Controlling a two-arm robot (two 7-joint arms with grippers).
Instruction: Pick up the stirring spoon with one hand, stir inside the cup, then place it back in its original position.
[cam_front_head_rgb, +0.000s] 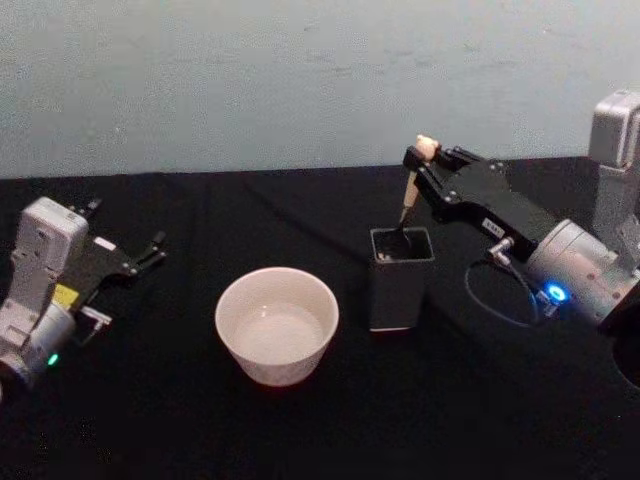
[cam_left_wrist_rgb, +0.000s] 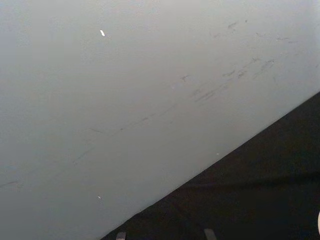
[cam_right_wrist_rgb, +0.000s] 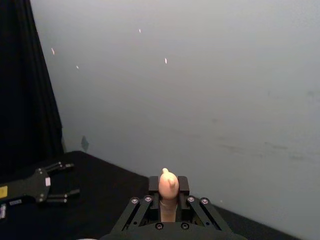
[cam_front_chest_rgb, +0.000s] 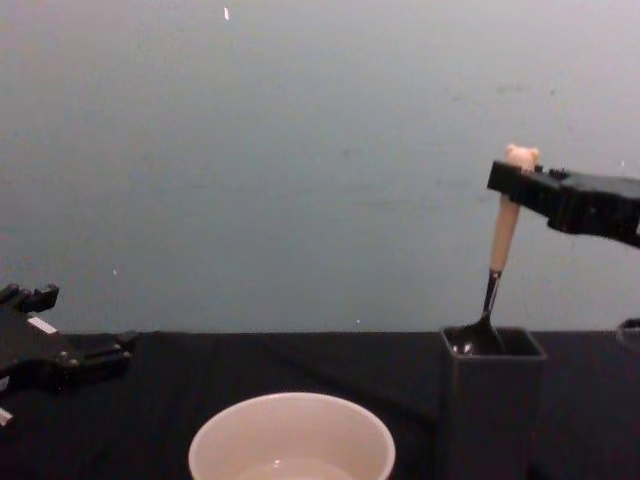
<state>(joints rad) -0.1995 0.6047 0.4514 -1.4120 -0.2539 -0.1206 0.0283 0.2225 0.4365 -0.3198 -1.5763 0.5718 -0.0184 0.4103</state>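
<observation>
Right now your right gripper (cam_front_head_rgb: 418, 160) is clenched on the stirring spoon (cam_front_head_rgb: 408, 195) just under its bear-head top. The spoon's bowl sits at the mouth of the dark holder (cam_front_head_rgb: 401, 290), so this looks like the put-back step. Next, lower it into the holder, then open the gripper to let it go; your left gripper (cam_front_head_rgb: 152, 250) sits parked, fingers spread, at the table's (cam_front_head_rgb: 480, 400) left.
</observation>
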